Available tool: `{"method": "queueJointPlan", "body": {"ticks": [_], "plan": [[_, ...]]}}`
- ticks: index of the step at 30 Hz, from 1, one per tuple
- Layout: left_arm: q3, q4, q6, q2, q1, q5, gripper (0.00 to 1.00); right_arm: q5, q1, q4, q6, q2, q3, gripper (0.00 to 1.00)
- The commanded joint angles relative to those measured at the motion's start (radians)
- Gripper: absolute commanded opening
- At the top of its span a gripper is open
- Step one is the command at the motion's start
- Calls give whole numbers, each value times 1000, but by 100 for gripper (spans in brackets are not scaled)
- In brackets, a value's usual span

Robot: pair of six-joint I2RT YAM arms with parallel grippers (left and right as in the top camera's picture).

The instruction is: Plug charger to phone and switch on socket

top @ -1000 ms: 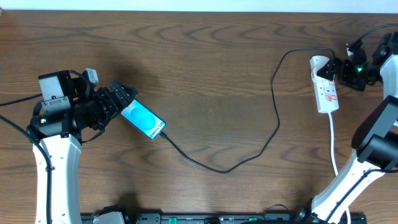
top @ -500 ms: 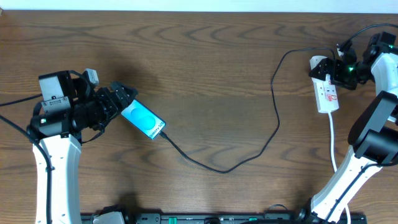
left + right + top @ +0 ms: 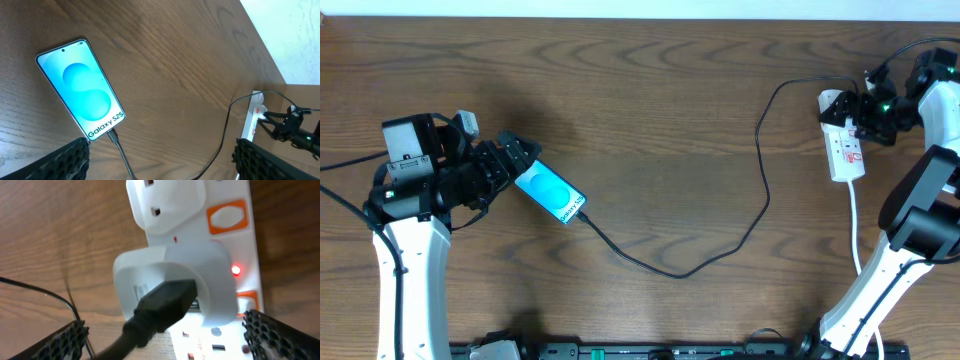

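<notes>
Hovering my right gripper (image 3: 865, 107), fingers spread wide, over the socket (image 3: 845, 150); its red light (image 3: 235, 270) glows just ahead, so switching looks done. Ahead of my wide-open left gripper (image 3: 518, 160) lies the phone (image 3: 551, 192), charger (image 3: 760, 190) plugged in; next, lift my right gripper clear
</notes>
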Motion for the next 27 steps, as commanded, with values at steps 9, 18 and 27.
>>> {"method": "queueJointPlan", "body": {"ticks": [9,18,27], "plan": [[5,0,14,-3,-1,-13,92,195,-6,-412,82,7,483,99],[5,-3,14,-3,-1,-13,92,293,23,-593,213,-109,608,99],[5,-3,14,-3,-1,-13,92,295,155,-593,215,-305,608,99]]}}
